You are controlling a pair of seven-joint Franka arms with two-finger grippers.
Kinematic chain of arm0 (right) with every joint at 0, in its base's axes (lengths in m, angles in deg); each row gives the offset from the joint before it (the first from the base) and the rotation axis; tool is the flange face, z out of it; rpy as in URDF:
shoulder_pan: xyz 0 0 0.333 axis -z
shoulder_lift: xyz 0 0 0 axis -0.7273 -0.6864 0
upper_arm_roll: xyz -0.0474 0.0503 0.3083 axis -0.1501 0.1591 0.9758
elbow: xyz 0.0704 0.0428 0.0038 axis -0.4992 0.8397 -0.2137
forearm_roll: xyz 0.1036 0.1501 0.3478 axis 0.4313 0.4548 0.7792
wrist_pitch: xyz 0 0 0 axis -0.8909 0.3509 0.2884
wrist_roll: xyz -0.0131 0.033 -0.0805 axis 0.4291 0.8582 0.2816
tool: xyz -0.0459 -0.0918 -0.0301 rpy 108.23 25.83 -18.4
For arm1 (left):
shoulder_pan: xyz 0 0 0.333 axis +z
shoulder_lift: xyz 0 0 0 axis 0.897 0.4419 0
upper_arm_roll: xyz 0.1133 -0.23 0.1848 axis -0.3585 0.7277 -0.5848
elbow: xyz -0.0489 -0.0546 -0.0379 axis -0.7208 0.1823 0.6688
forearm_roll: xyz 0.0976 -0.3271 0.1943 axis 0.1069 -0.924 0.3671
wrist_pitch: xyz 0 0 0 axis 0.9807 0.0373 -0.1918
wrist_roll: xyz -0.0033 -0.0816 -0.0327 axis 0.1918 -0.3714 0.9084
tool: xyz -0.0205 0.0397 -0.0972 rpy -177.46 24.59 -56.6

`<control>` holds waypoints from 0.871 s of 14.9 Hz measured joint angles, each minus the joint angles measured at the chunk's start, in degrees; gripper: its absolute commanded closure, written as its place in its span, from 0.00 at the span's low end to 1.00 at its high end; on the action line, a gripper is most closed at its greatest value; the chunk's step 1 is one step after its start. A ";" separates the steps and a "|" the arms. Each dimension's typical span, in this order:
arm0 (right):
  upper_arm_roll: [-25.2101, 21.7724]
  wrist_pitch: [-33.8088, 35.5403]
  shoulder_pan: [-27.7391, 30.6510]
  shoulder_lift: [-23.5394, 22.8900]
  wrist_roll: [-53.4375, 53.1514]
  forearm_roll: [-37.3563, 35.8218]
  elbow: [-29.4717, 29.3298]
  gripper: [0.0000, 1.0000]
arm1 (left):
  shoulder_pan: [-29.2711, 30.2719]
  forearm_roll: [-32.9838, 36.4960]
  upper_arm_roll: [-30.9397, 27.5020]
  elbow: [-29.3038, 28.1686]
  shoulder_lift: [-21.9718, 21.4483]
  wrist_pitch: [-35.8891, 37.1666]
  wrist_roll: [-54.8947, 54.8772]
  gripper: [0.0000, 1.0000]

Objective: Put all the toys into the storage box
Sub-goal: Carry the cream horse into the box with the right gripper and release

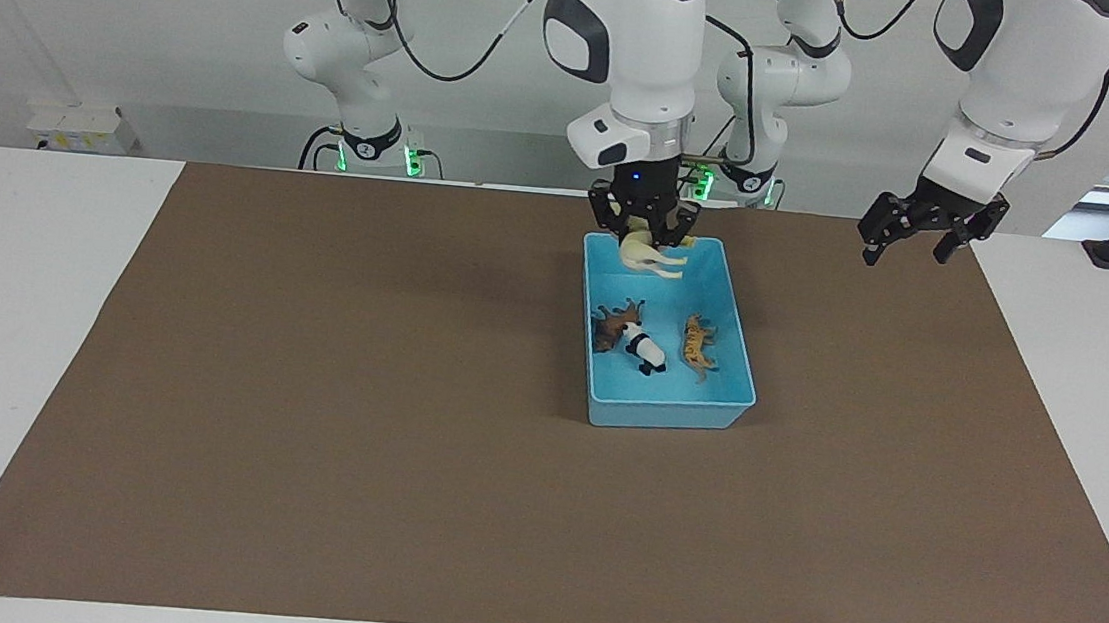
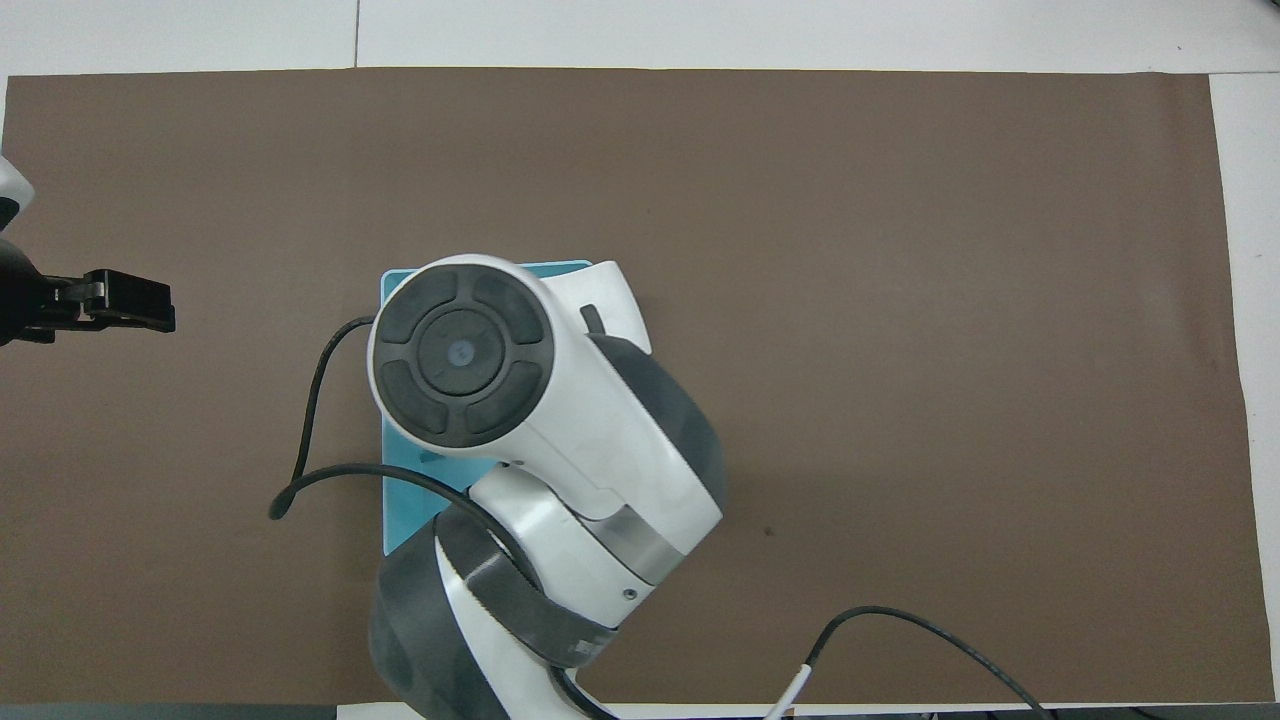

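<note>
The light blue storage box (image 1: 668, 409) stands on the brown mat; in the overhead view only its edge (image 2: 402, 500) shows under the right arm. In it lie the brown lion (image 1: 609, 324), the black-and-white panda (image 1: 644, 350) and the orange tiger (image 1: 698, 346). My right gripper (image 1: 644, 231) is shut on the cream-white horse (image 1: 655, 257) and holds it high above the middle of the box. My left gripper (image 1: 910, 244) is open and empty, raised over the mat's edge toward the left arm's end; it also shows in the overhead view (image 2: 135, 302).
The brown mat (image 1: 305, 410) covers most of the white table (image 1: 13, 304). The right arm's wrist (image 2: 470, 350) hides the box's inside from above. A loose black cable (image 2: 310, 420) hangs beside the box.
</note>
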 measured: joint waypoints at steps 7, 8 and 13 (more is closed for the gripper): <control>-0.36 -6.90 -1.29 -7.33 -4.53 0.13 -0.53 0.00 | 0.36 -0.10 -0.01 7.40 4.89 5.53 -1.53 0.00; -0.45 -5.81 -1.28 -7.12 -5.18 0.13 -0.83 0.00 | 0.36 -0.10 -0.01 7.10 4.89 5.53 -1.58 0.00; -2.83 -2.67 0.52 -4.14 -5.38 -1.75 -1.77 0.00 | -0.10 -0.10 0.02 6.93 4.81 5.51 -1.63 0.00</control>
